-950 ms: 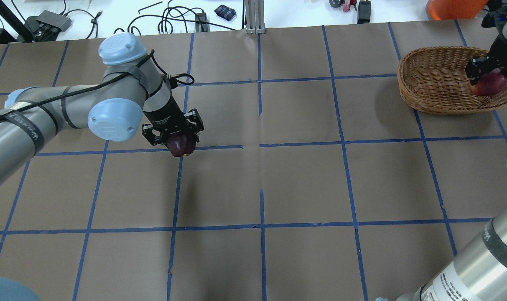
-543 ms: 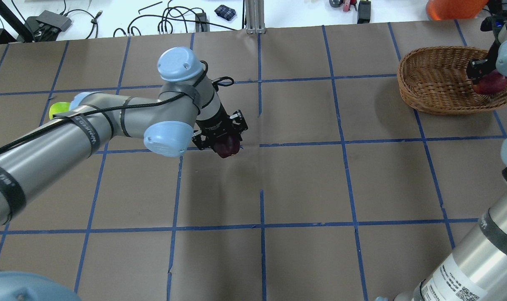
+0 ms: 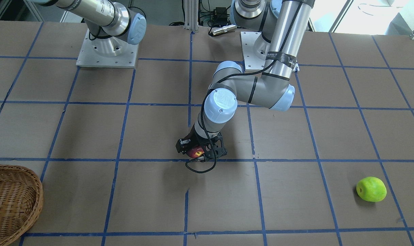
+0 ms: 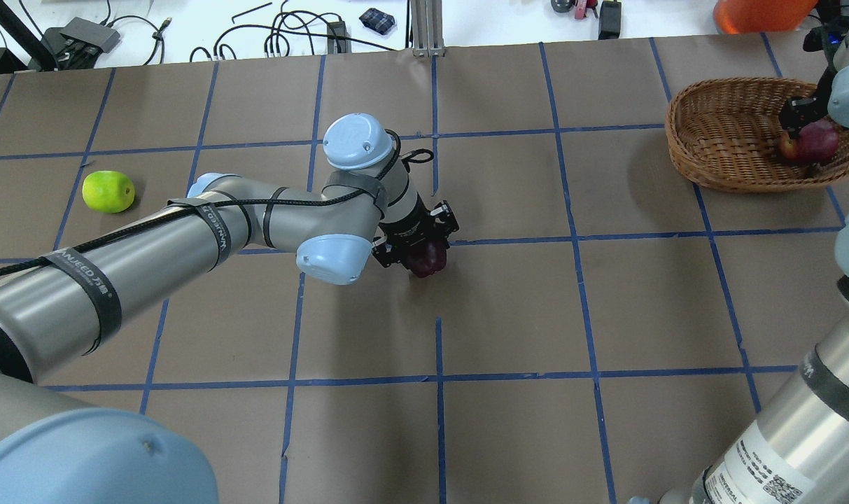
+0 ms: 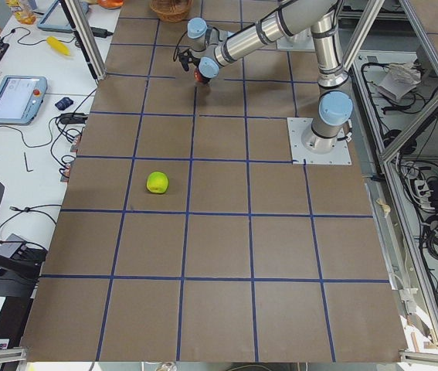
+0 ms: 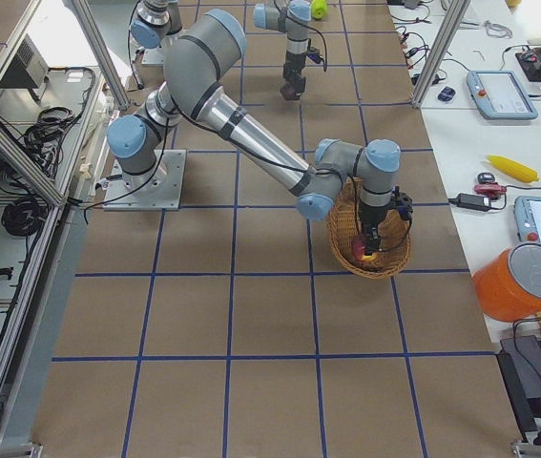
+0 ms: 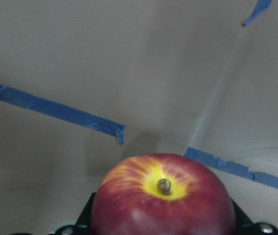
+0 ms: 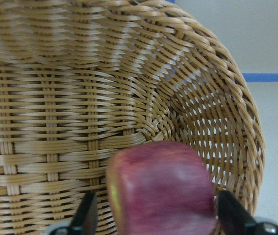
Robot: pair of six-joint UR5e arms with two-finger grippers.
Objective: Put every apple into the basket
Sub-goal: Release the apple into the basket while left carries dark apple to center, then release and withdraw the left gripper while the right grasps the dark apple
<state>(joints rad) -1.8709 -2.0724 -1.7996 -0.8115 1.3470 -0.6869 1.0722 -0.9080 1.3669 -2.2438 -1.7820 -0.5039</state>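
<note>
The left pincer (image 3: 200, 152) is clamped on a dark maroon apple (image 7: 163, 200), held just above the middle of the desk (image 4: 508, 308) and well apart from the wicker basket (image 4: 676, 140) at the robot's right end. Its yellow-ringed stem dimple faces back toward the wrist camera, so the core axis lies roughly along the pincer's reach; the nearly round fruit has no marked long axis. Inside the basket, the right pincer (image 4: 805, 133) is opening around a red apple (image 8: 161, 188), though its wrist view crops the contact. A lime-green apple (image 4: 108, 191) lies alone near the desk's left end. The risks are the smooth, round maroon apple slipping and rolling off during its carry, or the two arms crowding each other at the basket
</note>
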